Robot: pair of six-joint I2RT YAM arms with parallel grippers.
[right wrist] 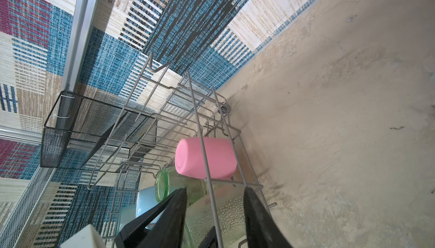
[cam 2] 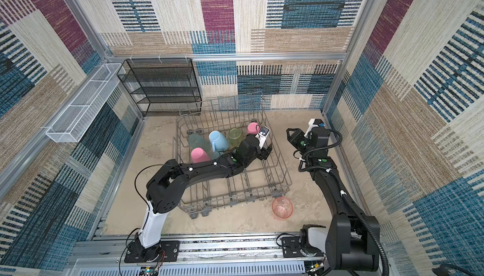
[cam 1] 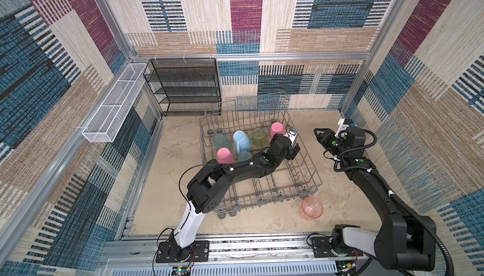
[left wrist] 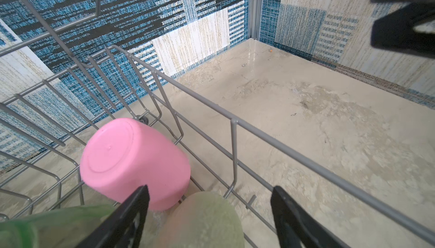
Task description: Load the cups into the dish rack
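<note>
Evidently this is the letting-go: the left gripper (left wrist: 210, 189) stands spread over a pale translucent cup (left wrist: 207, 216) inside the dish rack (left wrist: 306, 159), not pinching it (only its wrist view shows that). Next it must lift straight clear. The right gripper (right wrist: 215, 190), part-spread and empty, hangs outside the rack. Both top views show a pink-orange cup (cam 1: 311, 207) lying on the table (cam 1: 353, 183).

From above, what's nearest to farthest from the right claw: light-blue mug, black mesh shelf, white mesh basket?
From the right gripper:
1. Light-blue handled mug, in grey wire rack.
2. Black mesh shelf, back wall.
3. Long white mesh basket, left wall.
</note>
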